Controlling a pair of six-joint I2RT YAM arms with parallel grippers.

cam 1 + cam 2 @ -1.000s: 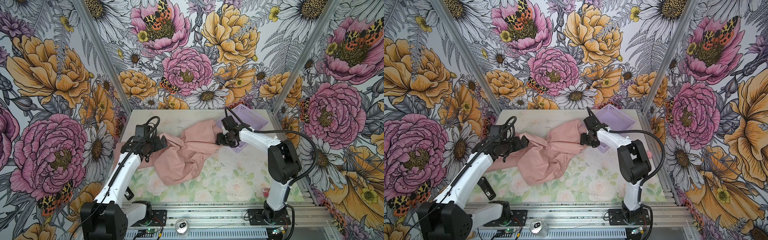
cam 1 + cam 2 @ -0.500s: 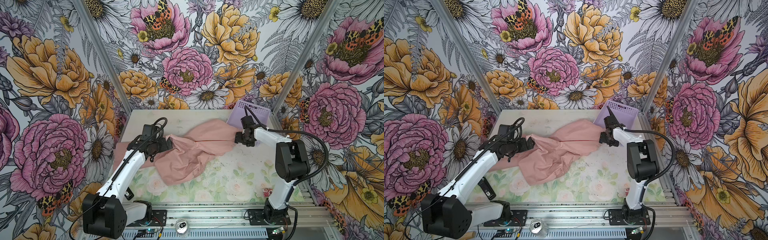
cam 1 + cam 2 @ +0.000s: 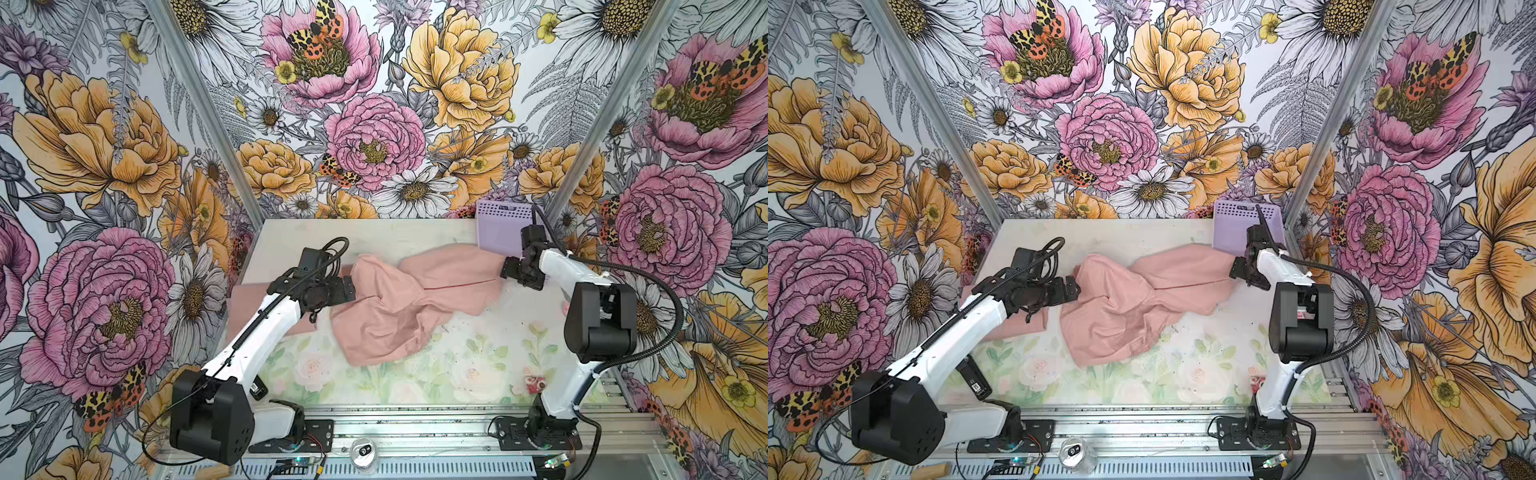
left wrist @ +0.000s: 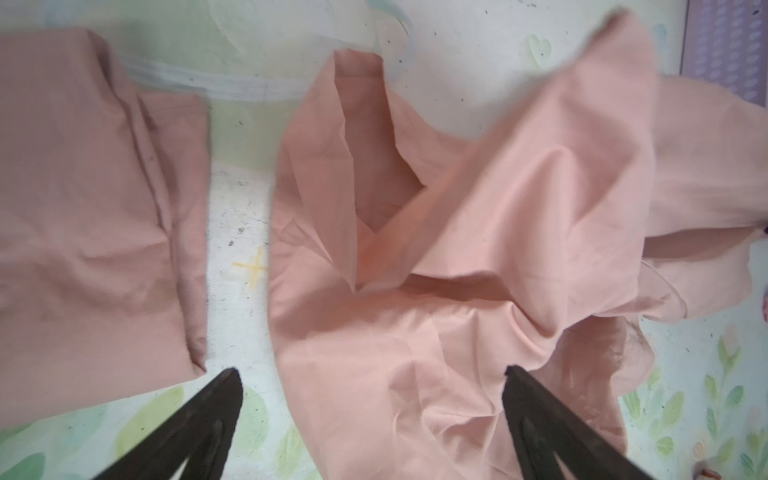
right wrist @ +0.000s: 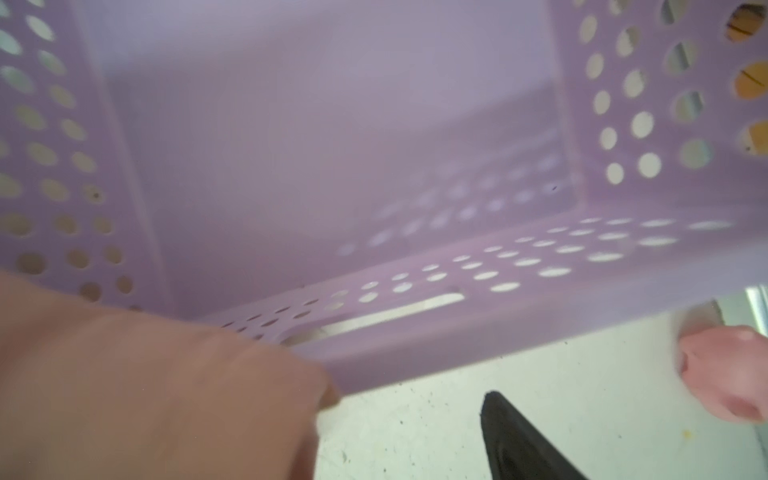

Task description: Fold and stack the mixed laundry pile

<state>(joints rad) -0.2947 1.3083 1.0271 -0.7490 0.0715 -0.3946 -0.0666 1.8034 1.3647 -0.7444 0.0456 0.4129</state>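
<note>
The mixed laundry pile shows as two dusty-pink pieces. A large crumpled garment (image 3: 415,299) (image 3: 1133,307) lies stretched across the middle of the table. A smaller folded piece (image 3: 249,299) (image 3: 1025,326) (image 4: 83,228) lies at the left, partly under my left arm. My left gripper (image 3: 347,289) (image 3: 1073,289) (image 4: 370,374) hovers open over the crumpled garment's (image 4: 415,291) left part, gripping nothing. My right gripper (image 3: 509,270) (image 3: 1237,270) (image 5: 370,415) is at the garment's right end, open. One finger (image 5: 511,436) shows over bare table. The pink cloth (image 5: 145,395) hides the other.
A lilac perforated basket (image 3: 503,226) (image 3: 1246,224) (image 5: 332,145) stands upright in the back right corner, just behind my right gripper. A small pink thing (image 5: 723,374) sits by the right arm. Near the front are a small red-and-white item (image 3: 534,382) and a black object (image 3: 257,388).
My right gripper has carried the garment's end to the right, up to the basket, stretching the cloth out, and its jaws have widened. The left gripper has shifted right along the garment, still open.
</note>
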